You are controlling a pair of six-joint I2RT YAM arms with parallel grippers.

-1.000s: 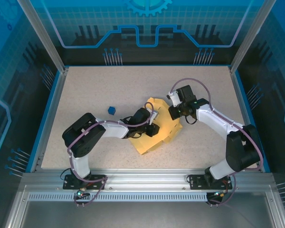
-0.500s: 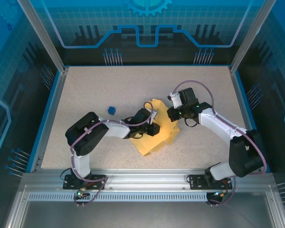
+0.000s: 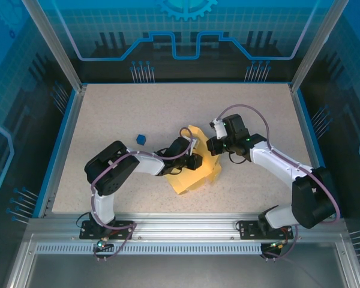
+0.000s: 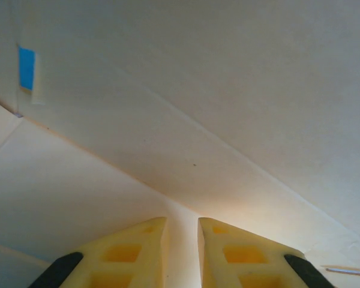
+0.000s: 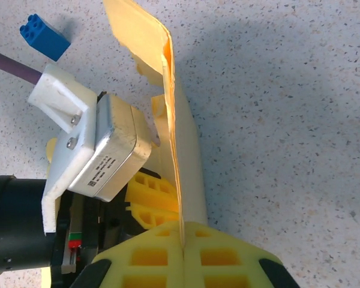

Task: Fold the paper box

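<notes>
The paper box (image 3: 189,180) is a pale yellow card sheet lying mid-table, its right part bent upward. My left gripper (image 3: 196,162) lies on the sheet, pointing right. In the left wrist view its fingers stand a narrow gap apart, holding nothing, with the left gripper (image 4: 183,231) right at a crease. My right gripper (image 3: 211,147) sits at the sheet's upper right edge. In the right wrist view the right gripper (image 5: 183,237) is shut on the edge of an upright flap (image 5: 141,30). The left fingers (image 5: 147,201) press against that flap's left side.
A small blue block (image 3: 141,139) rests on the speckled table left of the sheet, also visible as the blue block (image 5: 45,37) in the right wrist view. Blue shows through a slot in the card. Raised blue walls edge the table (image 3: 108,108).
My right gripper has moved left toward the left gripper, pulling the flap more upright, so the sheet's right side looks narrower. The left gripper has barely moved.
</notes>
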